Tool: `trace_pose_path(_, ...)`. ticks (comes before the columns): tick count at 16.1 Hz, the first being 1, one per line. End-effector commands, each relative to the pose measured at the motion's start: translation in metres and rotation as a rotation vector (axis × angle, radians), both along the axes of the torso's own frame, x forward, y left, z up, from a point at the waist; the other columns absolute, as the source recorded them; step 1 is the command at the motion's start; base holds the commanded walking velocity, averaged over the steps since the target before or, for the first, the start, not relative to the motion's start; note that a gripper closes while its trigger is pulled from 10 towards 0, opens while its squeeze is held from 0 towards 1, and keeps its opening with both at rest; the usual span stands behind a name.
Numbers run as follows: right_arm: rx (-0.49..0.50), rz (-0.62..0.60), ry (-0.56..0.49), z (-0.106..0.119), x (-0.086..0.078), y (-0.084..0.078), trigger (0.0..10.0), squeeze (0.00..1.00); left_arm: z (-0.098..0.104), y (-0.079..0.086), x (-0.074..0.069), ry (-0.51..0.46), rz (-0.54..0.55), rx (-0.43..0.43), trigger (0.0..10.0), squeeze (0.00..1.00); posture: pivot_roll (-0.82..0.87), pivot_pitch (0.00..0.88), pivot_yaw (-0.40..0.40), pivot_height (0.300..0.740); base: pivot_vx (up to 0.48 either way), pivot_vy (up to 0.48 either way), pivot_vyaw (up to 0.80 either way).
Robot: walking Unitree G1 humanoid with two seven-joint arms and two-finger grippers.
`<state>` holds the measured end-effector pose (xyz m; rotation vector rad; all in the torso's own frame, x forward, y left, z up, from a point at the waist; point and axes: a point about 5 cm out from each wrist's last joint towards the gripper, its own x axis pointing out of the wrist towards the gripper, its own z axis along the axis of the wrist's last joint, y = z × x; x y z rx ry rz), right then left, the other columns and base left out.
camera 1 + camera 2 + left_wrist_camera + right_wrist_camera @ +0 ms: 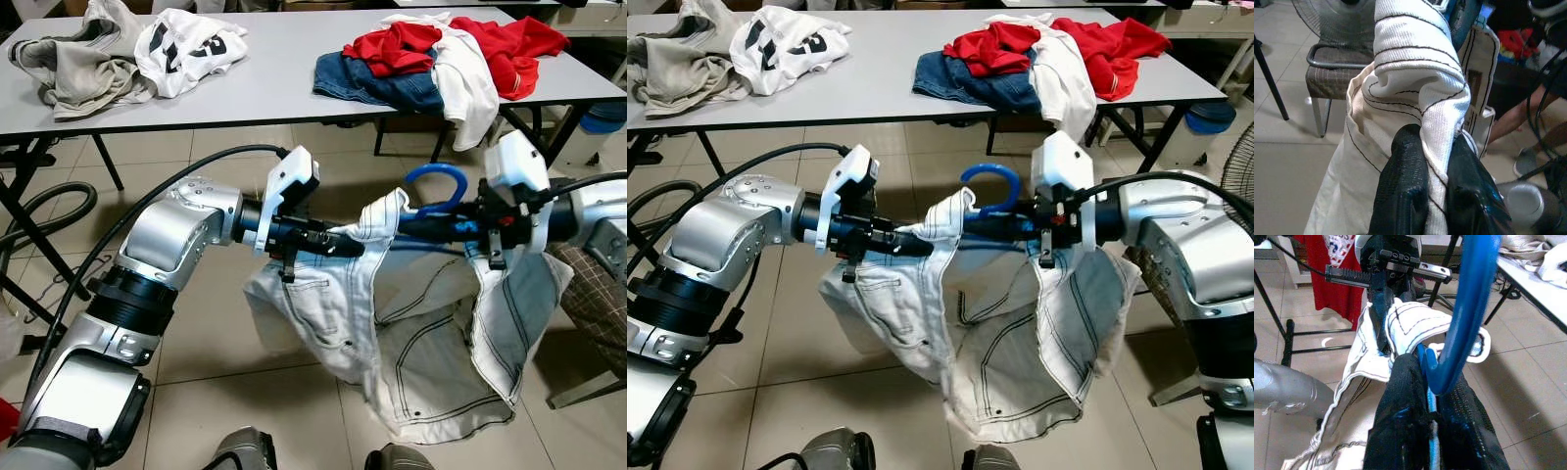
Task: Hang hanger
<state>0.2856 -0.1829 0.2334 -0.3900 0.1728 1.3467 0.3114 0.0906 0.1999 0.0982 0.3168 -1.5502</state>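
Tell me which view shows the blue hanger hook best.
The left eye view: the whole curved hook rises above the jacket. The right eye view shows nearly the same. The right wrist view shows it close and cropped; the left wrist view shows only a sliver.

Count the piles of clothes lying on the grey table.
2. One pile, grey and white garments, lies at the table's left end; the other pile, red, blue and white, lies at its right end. More may lie beyond view.
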Motion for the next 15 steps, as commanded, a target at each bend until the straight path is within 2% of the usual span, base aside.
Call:
trace_pose_path(1,-0.018,0.046,0.059,-0.012,-0.003,0.009,0.0,0.00,0.048,-0.012,-0.004,-0.146,-0.082,-0.182,0.0,0.00,-0.17,0.000,-0.004,0.740,0.000,0.000,0.00)
trace_pose_path(2,-0.022,0.050,0.062,-0.014,-0.003,0.011,0.0,0.00,0.053,-0.017,-0.008,-0.134,-0.105,-0.214,0.0,0.00,-0.17,0.000,-0.004,0.740,0.000,0.000,0.00)
trace_pose_path(4,-0.031,0.043,0.058,-0.016,-0.003,0.011,0.0,0.00,0.053,-0.023,-0.013,-0.133,-0.133,-0.210,0.0,0.00,-0.17,0.000,-0.004,0.740,0.000,0.000,0.00)
trace_pose_path(5,-0.042,0.036,0.047,-0.017,-0.003,0.011,3.6,0.00,0.049,-0.022,-0.012,-0.137,-0.128,-0.187,0.0,0.00,-0.17,0.000,0.001,0.740,0.000,0.000,0.00)
trace_pose_path(6,-0.048,0.032,0.042,-0.017,-0.003,0.010,10.0,0.00,0.046,-0.021,-0.011,-0.140,-0.123,-0.167,0.0,0.00,-0.17,0.000,0.001,0.740,0.000,0.000,0.00)
trace_pose_path(7,-0.065,0.012,0.063,-0.020,-0.002,0.008,10.0,0.78,0.038,-0.017,-0.010,-0.156,-0.111,-0.103,0.0,0.00,-0.17,0.000,0.002,0.740,0.000,0.000,0.00)
trace_pose_path(8,-0.089,0.007,0.075,-0.024,-0.003,0.007,10.0,1.00,0.034,-0.014,-0.010,-0.171,-0.105,-0.064,0.0,0.00,-0.17,0.000,0.002,0.740,0.000,0.000,0.00)
trace_pose_path(9,-0.105,0.005,0.082,-0.026,-0.004,0.006,10.0,1.00,0.031,-0.013,-0.009,-0.180,-0.102,-0.040,0.0,0.00,-0.17,0.000,0.002,0.740,0.000,0.000,0.00)
trace_pose_path(15,-0.105,0.005,0.082,-0.026,-0.004,0.006,10.0,1.00,0.031,-0.013,-0.009,-0.180,-0.102,-0.040,0.0,0.00,-0.17,0.000,0.002,0.740,0.000,0.000,0.00)
